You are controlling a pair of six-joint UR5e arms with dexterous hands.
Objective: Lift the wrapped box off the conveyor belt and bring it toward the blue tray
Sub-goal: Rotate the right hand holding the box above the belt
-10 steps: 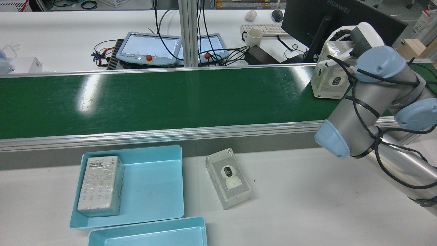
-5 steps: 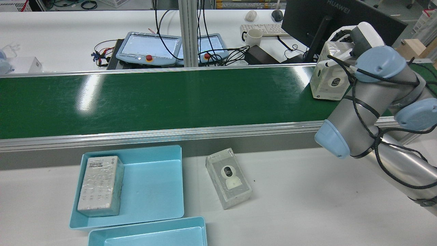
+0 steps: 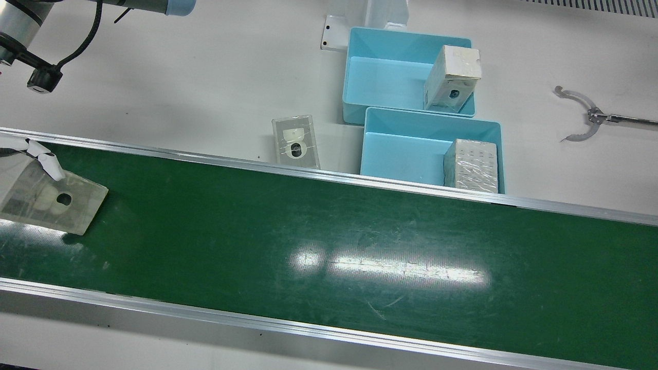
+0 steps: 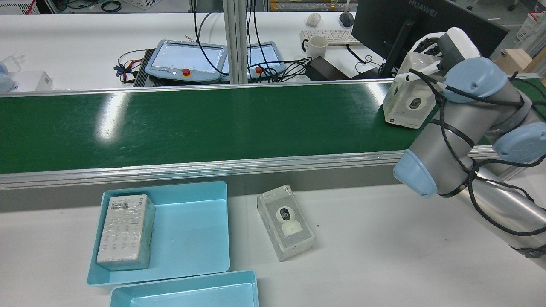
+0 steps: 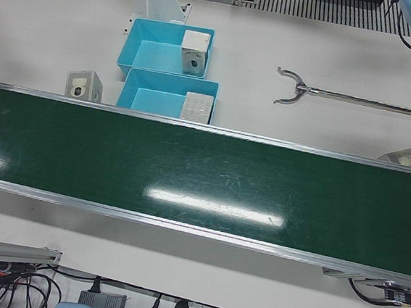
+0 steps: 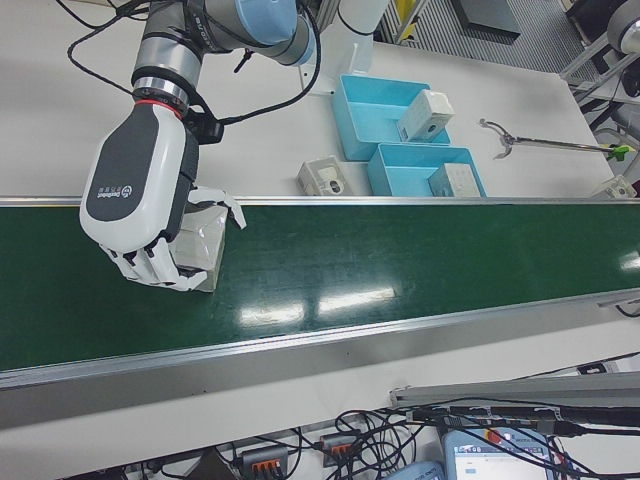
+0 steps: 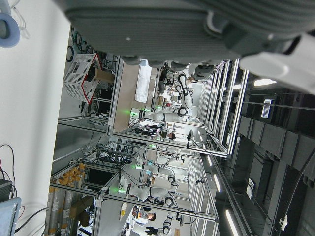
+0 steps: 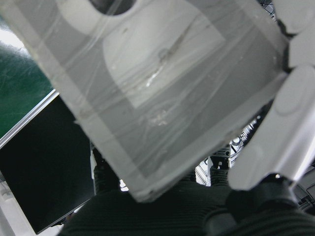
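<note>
Two blue trays beyond belt

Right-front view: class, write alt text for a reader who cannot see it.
A white robot hand grips a plastic-wrapped box over a green conveyor belt. Behind, two blue trays each hold a box, and another wrapped box lies on the white table.

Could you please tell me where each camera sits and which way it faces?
Front view: above, looking down; belt, blue tray, held wrapped box.
Rear view: behind, facing forward; right arm.
Left-front view: operators' side; no hand.
Right-front view: operators' side; right hand on box.
Left hand view: sideways, faces the hall.
Right hand view: box close up.
Front and rear views share the tray and box.
</note>
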